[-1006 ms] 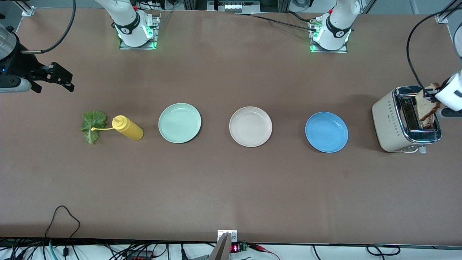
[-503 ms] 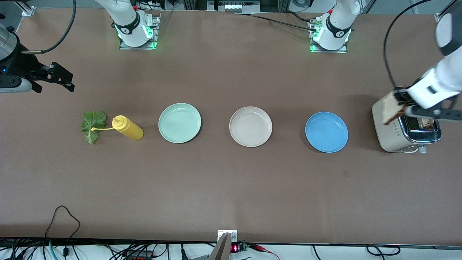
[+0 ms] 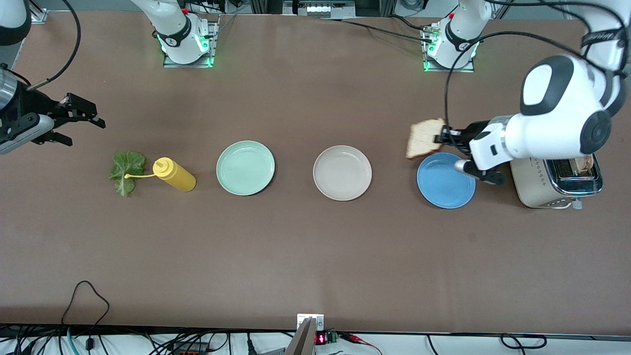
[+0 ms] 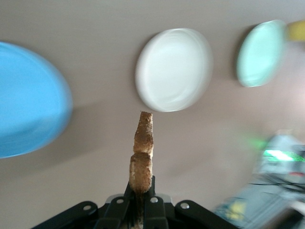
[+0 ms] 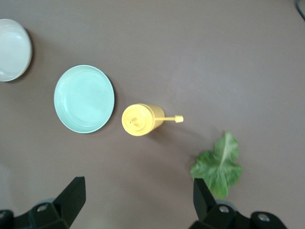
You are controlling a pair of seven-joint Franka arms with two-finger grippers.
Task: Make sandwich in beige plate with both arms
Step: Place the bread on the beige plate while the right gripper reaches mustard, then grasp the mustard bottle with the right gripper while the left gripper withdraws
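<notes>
- The left pincer (image 3: 443, 136) is clamped shut on a bread slice (image 3: 425, 138) by one edge, held in the air over the table (image 3: 315, 256) just above the far rim of the blue plate (image 3: 446, 180).
- The step in hand, as I judge it, is carrying this slice to the beige plate (image 3: 342, 172), which sits bare between the blue plate and the mint-green plate (image 3: 245, 167).
- To do it well, bring the slice over the beige plate's middle, lay it flat, lower it close and only then release, so it lands inside the rim.
- Seen from the left wrist the slice stands edge-on, so it needs turning before it is set down.
- A second slice waits in the toaster (image 3: 554, 177).
- The right pincer (image 3: 74, 118) is coming down with its jaws wide and empty, over the table near the lettuce leaf (image 3: 127, 171), which lies beside the yellow squeeze bottle (image 3: 175, 175).
</notes>
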